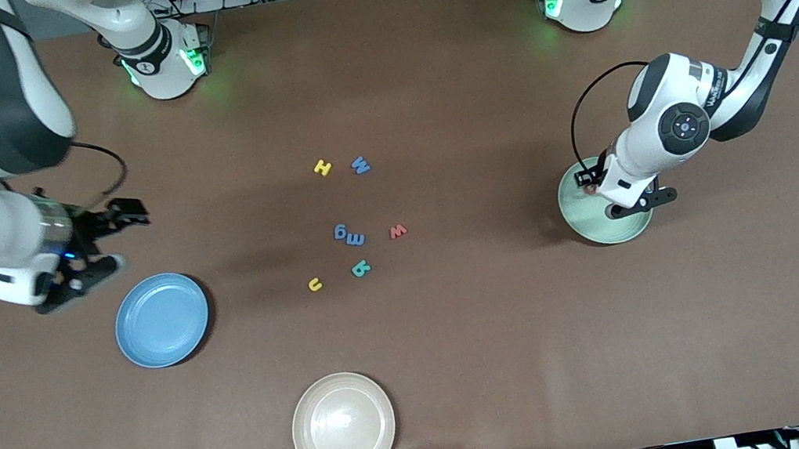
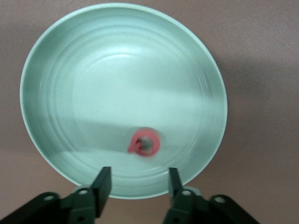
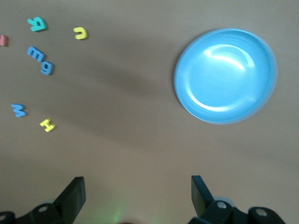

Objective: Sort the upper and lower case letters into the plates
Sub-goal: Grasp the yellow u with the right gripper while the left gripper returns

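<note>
The mint green plate [image 1: 591, 231] lies toward the left arm's end of the table. My left gripper [image 1: 622, 201] hangs over it. In the left wrist view the left gripper [image 2: 138, 184] is open and empty, and a blurred red letter [image 2: 145, 142] lies in the mint plate [image 2: 56, 70]. Loose letters sit mid-table: yellow H [image 1: 323, 167], blue W [image 1: 360, 165], a blue pair [image 1: 350, 235], a red one [image 1: 398, 231], a teal one [image 1: 360, 267], yellow u [image 1: 314, 285]. The sky blue plate [image 1: 162, 320] holds nothing. My right gripper [image 1: 113, 243] is open beside it, empty [image 3: 138, 193].
A cream-beige plate [image 1: 343, 427] sits near the table's front edge, nearer the camera than the letters. The right wrist view shows the blue plate [image 3: 225, 76] and the letters, such as the yellow H [image 3: 47, 125]. Both arm bases stand along the table's back edge.
</note>
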`<state>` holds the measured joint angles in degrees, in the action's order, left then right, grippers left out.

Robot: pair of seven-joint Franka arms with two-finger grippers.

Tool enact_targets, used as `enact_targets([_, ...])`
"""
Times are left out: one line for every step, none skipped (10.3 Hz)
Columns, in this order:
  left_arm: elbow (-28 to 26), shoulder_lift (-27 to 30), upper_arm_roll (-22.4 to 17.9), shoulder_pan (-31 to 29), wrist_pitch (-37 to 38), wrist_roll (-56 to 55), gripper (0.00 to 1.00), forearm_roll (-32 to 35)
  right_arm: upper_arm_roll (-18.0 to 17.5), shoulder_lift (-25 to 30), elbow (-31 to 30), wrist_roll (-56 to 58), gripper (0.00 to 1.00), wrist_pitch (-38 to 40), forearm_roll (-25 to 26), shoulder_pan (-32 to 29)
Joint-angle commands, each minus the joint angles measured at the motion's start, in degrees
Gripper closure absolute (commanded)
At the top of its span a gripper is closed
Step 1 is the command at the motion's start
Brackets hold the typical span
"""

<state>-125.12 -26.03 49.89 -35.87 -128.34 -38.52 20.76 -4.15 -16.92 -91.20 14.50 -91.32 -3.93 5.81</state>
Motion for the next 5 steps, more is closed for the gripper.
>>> enact_targets([0.14, 0.02, 1.18, 1.66, -0.60, -5.75, 0.00, -1.51, 0.28, -5.65, 1.47, 0.70, 0.00, -4.98, -1.52, 5.23])
enact_targets([1.18, -0.33, 1.18, 4.46, -0.60, -10.57, 0.00, -3.17, 0.28, -7.14, 1.47, 0.70, 0.00, -8.23, -1.43, 7.35])
enact_targets([2.41, -0.60, 1.18, 7.36, -0.60, -14.88, 0.00, -4.49, 0.28, -8.90, 1.90, 0.70, 0.00, -11.31, -1.52, 8.59])
enact_targets([3.99, -1.64, 1.18, 9.56, -0.60, -19.18, 0.00, -5.20, 0.28, -11.44, 2.60, 0.70, 0.00, -14.30, -1.60, 9.47])
enact_targets([5.40, -3.39, 1.18, 11.33, -0.86, -23.40, 0.00, -5.20, 0.28, -14.34, 3.31, 2.27, 0.00, -17.55, -1.52, 10.35])
